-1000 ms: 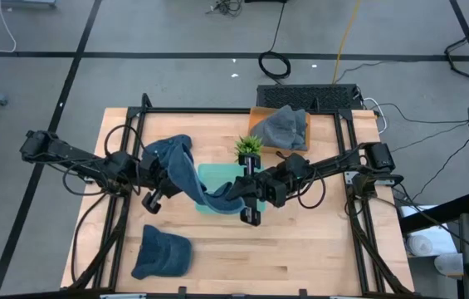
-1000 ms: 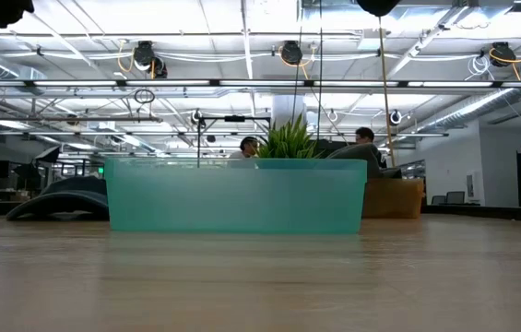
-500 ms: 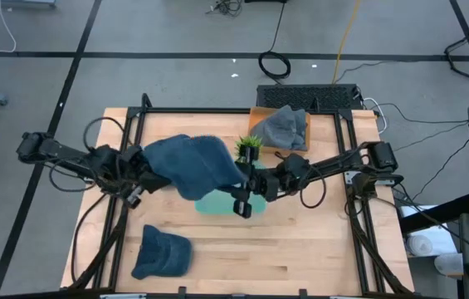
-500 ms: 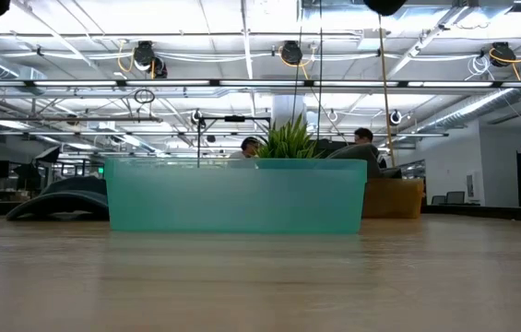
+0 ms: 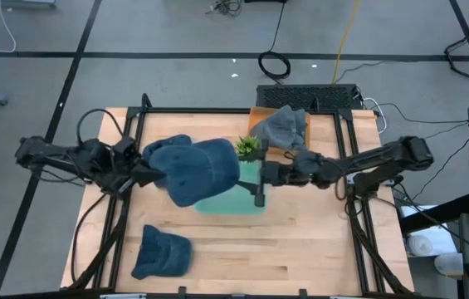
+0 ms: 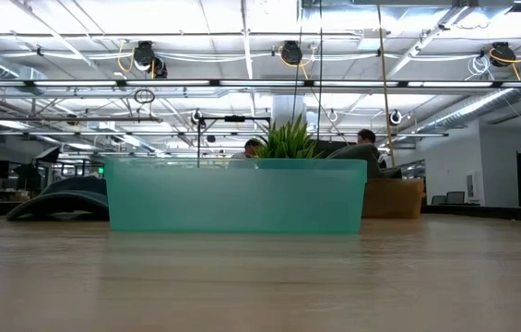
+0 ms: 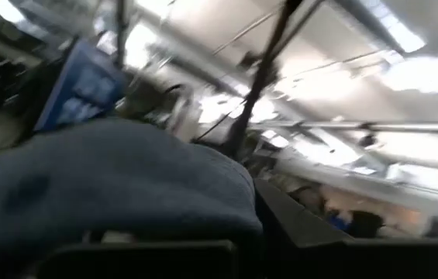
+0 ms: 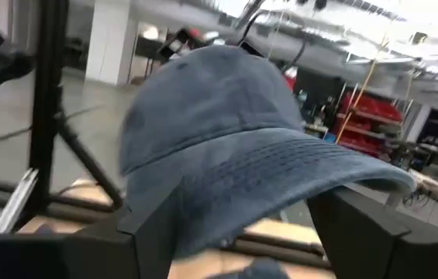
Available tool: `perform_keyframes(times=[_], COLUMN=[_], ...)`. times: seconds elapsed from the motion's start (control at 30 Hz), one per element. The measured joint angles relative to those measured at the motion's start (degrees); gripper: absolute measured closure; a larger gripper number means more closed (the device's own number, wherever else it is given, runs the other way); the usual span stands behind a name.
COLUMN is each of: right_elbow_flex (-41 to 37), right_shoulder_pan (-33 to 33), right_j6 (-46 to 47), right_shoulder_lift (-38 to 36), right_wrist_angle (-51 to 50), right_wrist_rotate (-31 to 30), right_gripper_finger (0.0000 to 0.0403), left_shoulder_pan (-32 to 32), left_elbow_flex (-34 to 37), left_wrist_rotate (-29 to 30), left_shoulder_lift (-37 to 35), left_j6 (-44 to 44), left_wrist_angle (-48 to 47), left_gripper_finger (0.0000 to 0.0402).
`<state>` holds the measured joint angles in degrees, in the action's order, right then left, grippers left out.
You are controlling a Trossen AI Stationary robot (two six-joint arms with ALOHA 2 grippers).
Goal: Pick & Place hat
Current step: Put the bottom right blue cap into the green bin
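A blue hat [image 5: 194, 170] hangs in the air over a teal bin [image 5: 234, 202], with my left gripper [image 5: 144, 173] shut on the side of it that faces the table's left. In the left wrist view the hat's cloth [image 7: 110, 186] fills the foreground. My right gripper [image 5: 261, 184] stands open just right of the hat, touching nothing. In the right wrist view its fingers are spread on either side below the brim [image 8: 281, 167]. The low view shows the bin [image 6: 237, 195] but neither gripper. My left gripper holds the blue hat by its left-hand edge [image 5: 156, 172], coming roughly level from the table's left. In the wrist view the cloth [image 7: 164, 221] lies over the fingers and hides the place of contact. The hat is lifted clear, its crown rounded, above the bin.
A small green plant [image 5: 249, 146] stands just behind the bin. A grey hat [image 5: 285, 127] lies on a brown box at the far edge. Another blue hat [image 5: 161, 252] lies on the wood near the front left. Black frame rails run along both sides of the table.
My right gripper has let go of the hat and sunk a little toward the table's far edge, turning as it went. The hat, earlier stretched and sagging between both grippers, has spread out and now hangs from my left gripper alone, a little farther toward the left.
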<state>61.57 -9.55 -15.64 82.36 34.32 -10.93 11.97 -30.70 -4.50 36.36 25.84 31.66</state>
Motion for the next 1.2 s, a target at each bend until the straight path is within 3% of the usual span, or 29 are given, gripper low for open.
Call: perform_keyframes(times=[0.17,0.27,0.37,0.6,0.73,0.87,1.2], right_elbow_flex=[-2.80,-4.04,-5.66,-13.49,-17.94,-20.49,-20.49], right_shoulder_pan=[-3.48,-5.11,-6.43,-8.48,-8.58,-8.53,-8.01], right_j6=[0.07,1.67,2.97,1.91,-1.40,1.07,7.65], right_shoulder_lift=[-7.05,-10.98,-14.54,-20.27,-22.04,-22.55,-22.94], right_wrist_angle=[-5.73,-11.29,-15.74,-15.82,-11.06,-3.38,-4.88], right_wrist_rotate=[-4.39,-6.29,-8.51,-14.73,-22.40,-28.31,-27.49], right_gripper_finger=[0.0148,0.0151,0.0151,0.0151,0.0153,0.0149,0.0128], left_shoulder_pan=[-0.24,-0.28,-0.29,-0.24,-0.29,-0.29,-0.29], left_elbow_flex=[-10.49,-16.30,-21.20,-32.58,-39.29,-45.40,-56.53], left_wrist_rotate=[5.56,7.50,7.74,9.05,10.71,11.28,18.22], left_shoulder_lift=[0.73,2.37,3.91,7.78,11.23,15.13,23.14], left_j6=[-3.14,-5.27,-6.50,-6.83,-6.71,-8.12,-14.65], left_wrist_angle=[-24.62,-34.75,-40.67,-54.04,-61.81,-68.19,-83.91], left_gripper_finger=[0.0384,0.0384,0.0384,0.0384,0.0384,0.0384,0.0384])
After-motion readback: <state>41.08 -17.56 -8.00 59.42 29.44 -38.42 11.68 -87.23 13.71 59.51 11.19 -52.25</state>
